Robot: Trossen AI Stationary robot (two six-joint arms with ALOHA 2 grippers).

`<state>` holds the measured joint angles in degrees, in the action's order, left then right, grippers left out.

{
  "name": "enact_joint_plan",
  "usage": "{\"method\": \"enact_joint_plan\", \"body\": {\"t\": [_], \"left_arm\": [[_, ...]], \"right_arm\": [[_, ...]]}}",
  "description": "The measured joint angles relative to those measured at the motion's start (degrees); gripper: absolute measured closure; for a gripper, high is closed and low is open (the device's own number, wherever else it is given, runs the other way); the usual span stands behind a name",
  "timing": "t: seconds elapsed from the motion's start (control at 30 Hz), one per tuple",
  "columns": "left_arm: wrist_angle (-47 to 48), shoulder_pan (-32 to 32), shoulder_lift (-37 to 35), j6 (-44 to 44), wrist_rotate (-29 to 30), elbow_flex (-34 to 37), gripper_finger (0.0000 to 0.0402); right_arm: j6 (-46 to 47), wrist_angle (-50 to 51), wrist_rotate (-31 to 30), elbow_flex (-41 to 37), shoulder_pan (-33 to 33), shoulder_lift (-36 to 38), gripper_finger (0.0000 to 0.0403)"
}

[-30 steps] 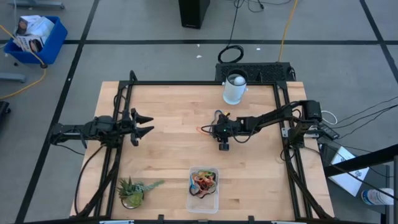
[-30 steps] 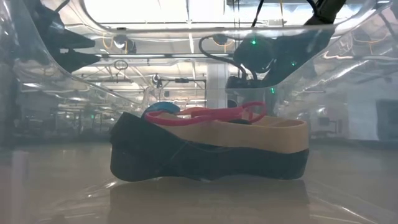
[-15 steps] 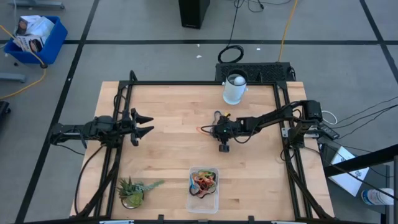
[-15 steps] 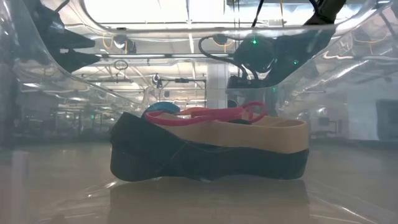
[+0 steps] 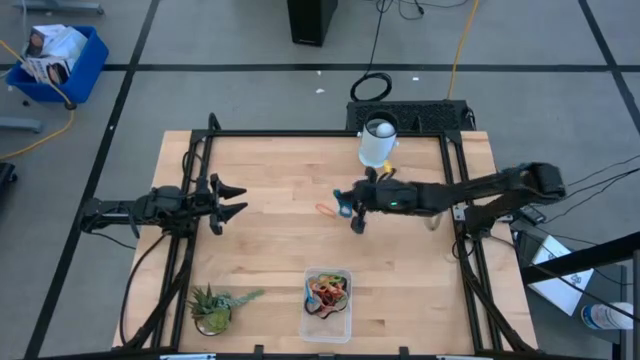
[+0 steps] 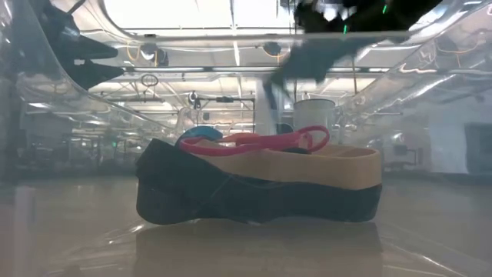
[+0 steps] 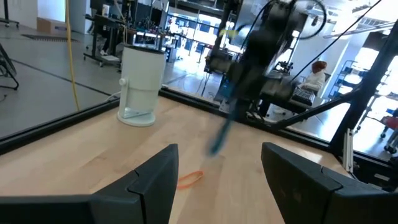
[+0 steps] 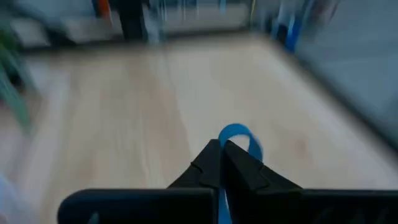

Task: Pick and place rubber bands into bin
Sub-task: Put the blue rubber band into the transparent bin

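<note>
My right gripper [image 5: 347, 208] hangs above the middle of the table, shut on a blue rubber band [image 8: 239, 133]; in the left wrist view that band [image 7: 217, 142] dangles below the blurred arm. An orange rubber band [image 5: 325, 209] lies flat on the wood just left of it. The clear bin [image 5: 327, 318] stands at the near edge with several red, orange and dark rubber bands [image 6: 261, 142] inside. My left gripper [image 5: 232, 200] waits open over the table's left side. My right gripper pinches the blue rubber band between its two shut fingers [image 8: 208, 163]. A loop of the band [image 8: 244, 138] sticks out past the fingertips. The fingers point toward the table's left, slanting a little down, and the band is lifted clear of the table.
A white cylindrical cup [image 5: 377, 143] stands at the far edge behind my right arm. A small green plant [image 5: 213, 308] sits at the near left corner. Black frame rails [image 5: 300, 134] run along the table's far and side edges. A person sits in the room beyond the table [image 7: 313, 73].
My right gripper has risen from the table top and tipped from pointing steeply down toward level, pointing toward the table's left. The blue rubber band has come up with it, clear of the wood. The orange band has stayed where it lay.
</note>
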<state>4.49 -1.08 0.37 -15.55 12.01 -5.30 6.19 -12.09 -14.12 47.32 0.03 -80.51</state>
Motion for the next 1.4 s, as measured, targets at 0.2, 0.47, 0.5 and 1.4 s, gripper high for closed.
{"method": "enact_joint_plan", "body": {"t": [0.2, 0.47, 0.5, 1.4], "left_arm": [[0.0, 0.0, 0.0, 0.0, 0.0, 0.0, 0.0165], [0.0, 0.0, 0.0, -0.3, 0.0, 0.0, 0.0165], [0.0, 0.0, 0.0, -0.7, 0.0, 0.0, 0.0165], [0.0, 0.0, 0.0, -1.6, 0.0, 0.0, 0.0165]], "right_arm": [[-3.3, -6.9, -4.2, 0.1, 5.0, 11.0, 0.0402], [-8.0, -21.6, -6.8, 0.1, 10.8, 16.0, 0.0402], [-8.5, -23.0, -6.8, 0.1, 11.4, 16.1, 0.0402], [-9.2, 17.5, -0.6, 30.2, 26.4, -13.5, 0.0403]]}}
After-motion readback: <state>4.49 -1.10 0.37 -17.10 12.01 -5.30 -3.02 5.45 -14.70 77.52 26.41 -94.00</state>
